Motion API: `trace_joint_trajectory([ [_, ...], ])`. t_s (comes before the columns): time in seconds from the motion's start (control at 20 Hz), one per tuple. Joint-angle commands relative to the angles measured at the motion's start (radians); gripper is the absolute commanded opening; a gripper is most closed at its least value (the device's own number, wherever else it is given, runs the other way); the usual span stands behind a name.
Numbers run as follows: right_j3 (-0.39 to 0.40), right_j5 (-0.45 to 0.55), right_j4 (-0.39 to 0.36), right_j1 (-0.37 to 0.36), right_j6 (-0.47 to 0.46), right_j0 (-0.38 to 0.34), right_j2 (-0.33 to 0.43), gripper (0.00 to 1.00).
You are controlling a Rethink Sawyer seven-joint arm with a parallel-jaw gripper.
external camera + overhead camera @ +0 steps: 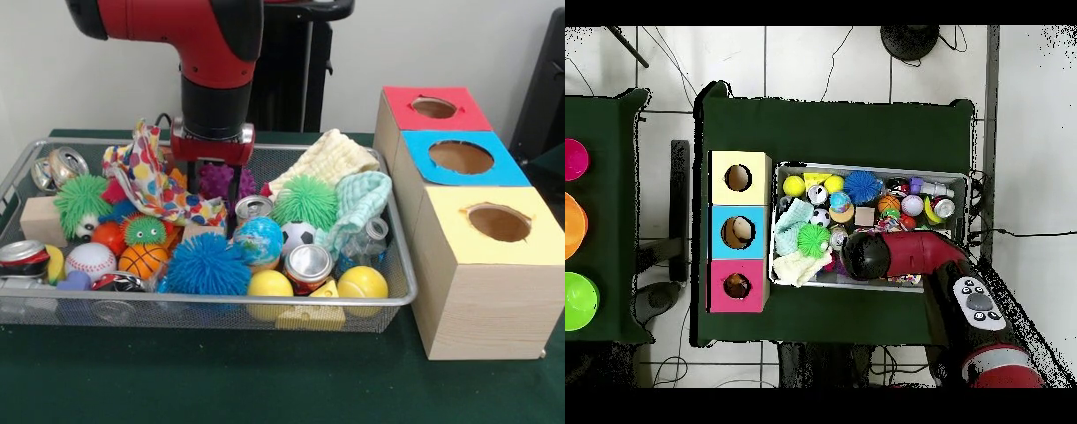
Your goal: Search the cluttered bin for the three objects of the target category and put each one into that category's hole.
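**Arm down in mid-bin, target not yet picked**

Nearest in front view: green surface (265, 380), then the wire-mesh bin (221, 300) at centre-left. Front row inside: yellow balls (362, 281), a drink can (307, 263), blue spiky ball (207, 263), mini basketball (141, 258), baseball (90, 259). Mid-bin: globe ball (259, 238), soccer ball (298, 235), green spiky ball (305, 201).

At 3 o'clock of the bin stand three boxes w/ holes: yellow (490, 265) nearest, blue (459, 159), red (433, 108) farthest.

Gripper (212, 190) is lowered at bin centre toward 12 o'clock, beside the polka-dot cloth (154, 181) and purple spiky ball (221, 179). Jaws: wide open; can't tell whether holding anything.

Risks, as I judge: jaws snagging the cloth and dragging neighbours; round balls rolling off; crowding giving a double pick.

No readable labels or writing.
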Motion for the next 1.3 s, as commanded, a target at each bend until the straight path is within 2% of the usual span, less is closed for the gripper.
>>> trace_joint_trajectory([
  [0.05,-0.099,0.024,0.011,0.056,-0.037,-0.033,0.077,1.0],
  [0.7,-0.302,0.158,-0.013,0.17,-0.227,-0.128,0.171,1.0],
  [0.85,-0.321,0.176,-0.024,0.176,-0.238,-0.138,0.186,1.0],
  [1.15,-0.311,0.177,-0.049,0.17,-0.212,-0.152,0.204,1.0],
  [1.3,-0.289,0.146,-0.058,0.165,-0.203,-0.168,0.218,1.0],
])
